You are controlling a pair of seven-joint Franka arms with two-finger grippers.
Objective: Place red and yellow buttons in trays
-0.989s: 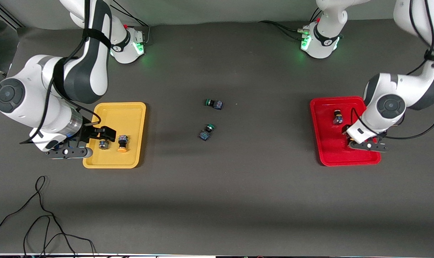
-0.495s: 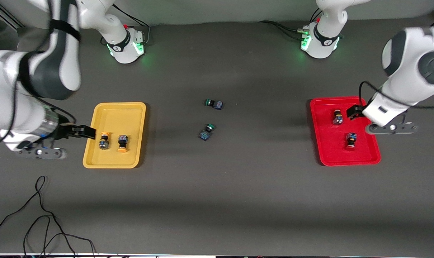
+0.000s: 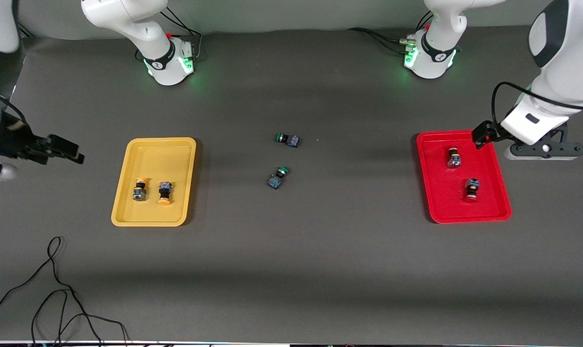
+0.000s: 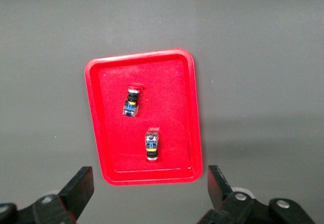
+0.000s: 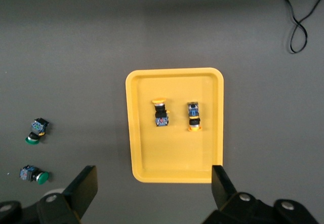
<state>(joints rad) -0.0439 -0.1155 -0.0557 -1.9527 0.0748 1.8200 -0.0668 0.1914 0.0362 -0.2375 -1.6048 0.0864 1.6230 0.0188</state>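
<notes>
The yellow tray (image 3: pixel 180 164) holds two yellow-capped buttons (image 3: pixel 139 189) (image 3: pixel 164 193), lying side by side. The red tray (image 3: pixel 436 193) holds two red-capped buttons (image 3: pixel 454 157) (image 3: pixel 471 188). My right gripper (image 3: pixel 67 149) is open and empty, up over bare table beside the yellow tray, toward the right arm's end. My left gripper (image 3: pixel 482 132) is open and empty over the red tray's corner. The left wrist view shows the red tray (image 4: pixel 177 107) and both buttons (image 4: pixel 131 102) (image 4: pixel 152 144). The right wrist view shows the yellow tray (image 5: pixel 174 153) and its buttons (image 5: pixel 160 113) (image 5: pixel 193 116).
Two green-capped buttons (image 3: pixel 287 140) (image 3: pixel 277 177) lie on the dark table between the trays; they also show in the right wrist view (image 5: pixel 35 131) (image 5: pixel 33 174). A black cable (image 3: pixel 55 289) curls near the front corner at the right arm's end.
Both grippers have risen and drawn away from their trays. The right one left a yellow button in the yellow tray; the left one uncovered a red button in the red tray.
</notes>
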